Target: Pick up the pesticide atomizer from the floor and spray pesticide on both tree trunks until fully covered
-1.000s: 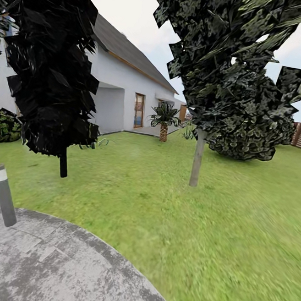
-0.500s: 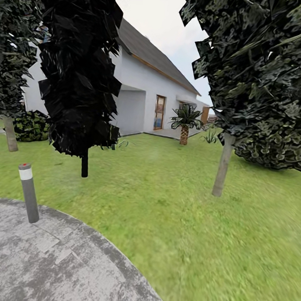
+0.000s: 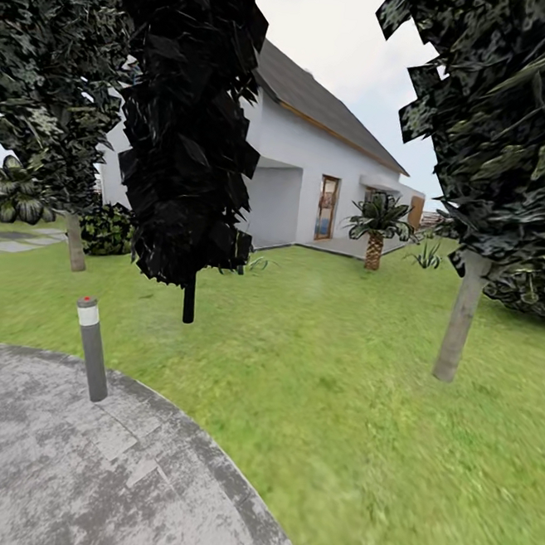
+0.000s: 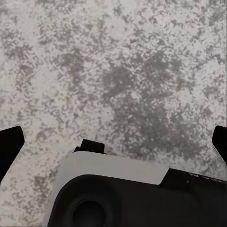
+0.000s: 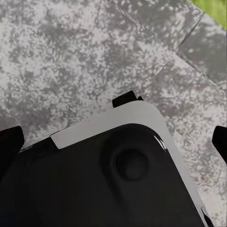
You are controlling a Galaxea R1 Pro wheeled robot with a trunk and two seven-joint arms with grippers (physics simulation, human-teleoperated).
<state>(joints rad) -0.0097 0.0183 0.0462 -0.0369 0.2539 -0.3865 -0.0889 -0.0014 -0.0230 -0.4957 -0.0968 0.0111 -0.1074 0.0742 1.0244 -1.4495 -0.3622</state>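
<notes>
Mottled grey paved patch (image 3: 78, 470) lies nearest, under both wrist cameras; jaw spacing cannot be told. Short grey lamp post (image 3: 92, 348) stands at its edge. Beyond, across green grass lawn (image 3: 337, 379), grey-brown tree trunks (image 3: 460, 316) (image 3: 76, 241) stand well apart, a narrow dark cypress-like tree (image 3: 187, 123) between. White house (image 3: 314, 185) farthest.

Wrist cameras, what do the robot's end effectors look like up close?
Left end effector: black fingertips at the frame's edges, behind them a rounded black body with a pale grey upper edge and round recess. Right end effector: the same black-and-grey look.
</notes>
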